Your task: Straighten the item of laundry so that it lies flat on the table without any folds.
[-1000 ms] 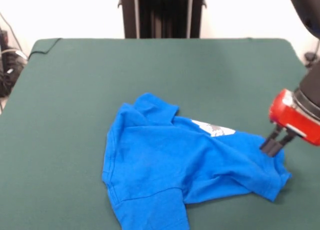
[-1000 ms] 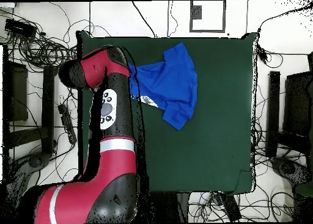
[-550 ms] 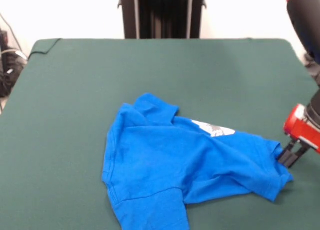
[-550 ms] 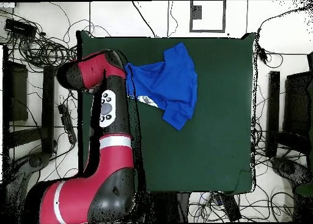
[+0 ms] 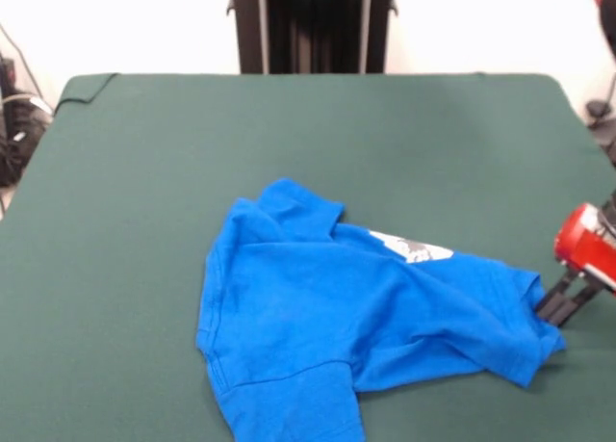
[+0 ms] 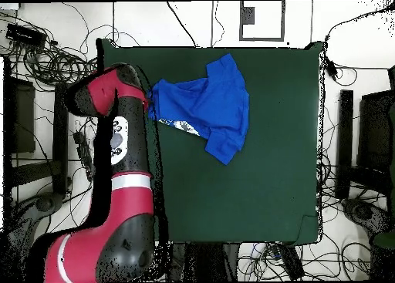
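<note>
The item of laundry [image 5: 356, 307], a bright blue T-shirt, lies crumpled on the green table [image 5: 289, 134], with a strip of white-grey print [image 5: 412, 248] showing in a fold. My gripper [image 5: 555, 310] is low at the shirt's right edge, its dark fingers close together and pinching the hem there. In the overhead view the item of laundry [image 6: 208, 102] stretches toward the table's [image 6: 254, 187] left edge, where the red arm [image 6: 116, 141] hides the gripper.
The shirt's lower sleeve reaches the picture's bottom edge in the front view. Tangled cables [image 6: 46, 56] lie off the table's left side in the overhead view. Green cloth extends far beyond the shirt on the other sides.
The gripper has travelled toward the table's side edge, drawing the shirt's hem with it. The shirt's corner now reaches farther out. The rest of the shirt has barely shifted.
</note>
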